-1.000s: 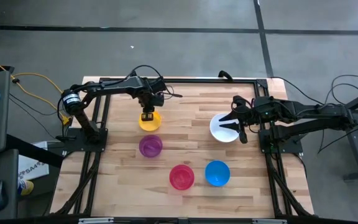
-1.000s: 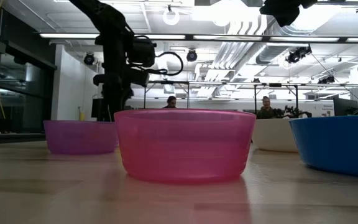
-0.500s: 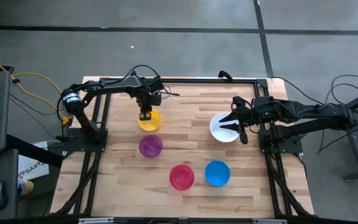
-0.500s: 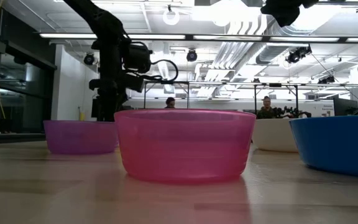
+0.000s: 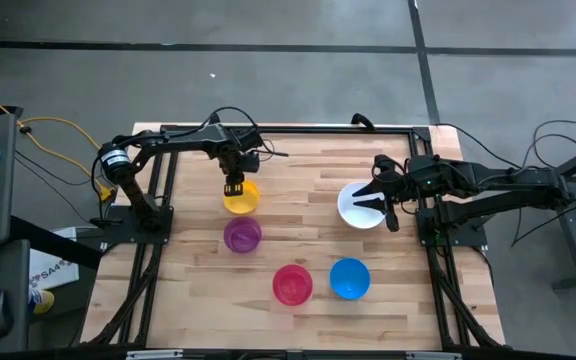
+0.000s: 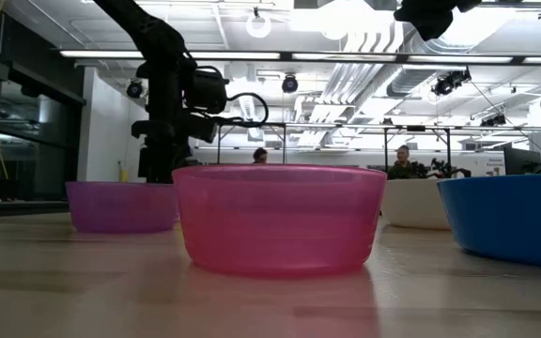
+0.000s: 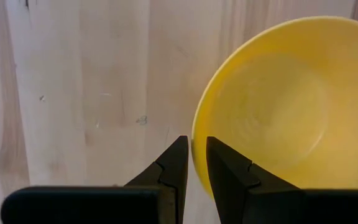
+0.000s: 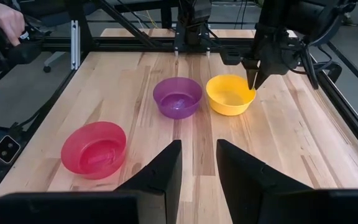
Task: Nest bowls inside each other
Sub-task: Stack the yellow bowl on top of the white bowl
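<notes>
- On the table: five bowls total, one of each colour, all separate, none nested.
- yellow bowl: far-left area of the table, nothing inside it per left wrist view.
- purple bowl: just beside the yellow one, toward the near edge; looks to hold nothing in the right wrist view.
- pink-red bowl: near edge, centre; nothing visible inside it from above.
- blue bowl: just beside the pink-red one, to its right, not touching; interior shows plain blue.
- white bowl: right side of the table, partly covered by the right arm's fingers.
- All five sit upright, rims up.
- Two arms, two grippers.
- left gripper: pointing down at the yellow bowl's far rim. Left wrist view shows the two fingers straddling the rim, one outside and one inside the bowl, narrow gap, not pinching the wall: not clamped on the yellow bowl.
- right gripper: over the white bowl's middle and right part, fingers spread apart, holding nothing. Right wrist view shows both fingers with a clear gap between them and bare table wood in it.
- Low view: pink-red bowl in front, purple to its left, blue at the right edge, white behind between them.
</notes>
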Robot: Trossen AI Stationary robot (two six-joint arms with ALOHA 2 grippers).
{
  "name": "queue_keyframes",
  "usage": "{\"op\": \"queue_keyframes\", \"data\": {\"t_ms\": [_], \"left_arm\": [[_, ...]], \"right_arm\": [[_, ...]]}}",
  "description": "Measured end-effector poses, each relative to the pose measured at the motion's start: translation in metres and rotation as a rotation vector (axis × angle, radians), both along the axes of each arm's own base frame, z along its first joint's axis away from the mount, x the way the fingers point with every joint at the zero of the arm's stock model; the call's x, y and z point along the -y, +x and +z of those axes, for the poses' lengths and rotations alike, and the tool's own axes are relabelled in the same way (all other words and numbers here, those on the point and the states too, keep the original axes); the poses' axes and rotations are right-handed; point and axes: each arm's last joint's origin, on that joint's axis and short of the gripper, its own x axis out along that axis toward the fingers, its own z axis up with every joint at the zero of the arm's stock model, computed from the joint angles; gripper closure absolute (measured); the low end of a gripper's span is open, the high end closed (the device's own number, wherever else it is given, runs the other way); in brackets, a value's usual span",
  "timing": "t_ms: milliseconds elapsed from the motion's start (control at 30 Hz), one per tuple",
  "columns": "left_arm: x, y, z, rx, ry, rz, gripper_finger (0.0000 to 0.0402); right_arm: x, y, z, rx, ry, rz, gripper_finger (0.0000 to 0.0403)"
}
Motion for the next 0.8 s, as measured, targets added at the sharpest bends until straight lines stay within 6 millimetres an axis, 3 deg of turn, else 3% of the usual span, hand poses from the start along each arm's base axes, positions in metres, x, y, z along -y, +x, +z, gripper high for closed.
{"op": "queue_keyframes", "data": {"t_ms": [333, 800], "left_arm": [[0.003, -0.004, -0.012, -0.025, -0.028, 0.018, 0.0343], [0.003, -0.004, -0.013, -0.028, -0.033, 0.042, 0.0353]], "right_arm": [[0.000, 0.000, 0.000, 0.000, 0.000, 0.000, 0.0309], [0.000, 0.000, 0.000, 0.000, 0.003, -0.001, 0.0309]]}}
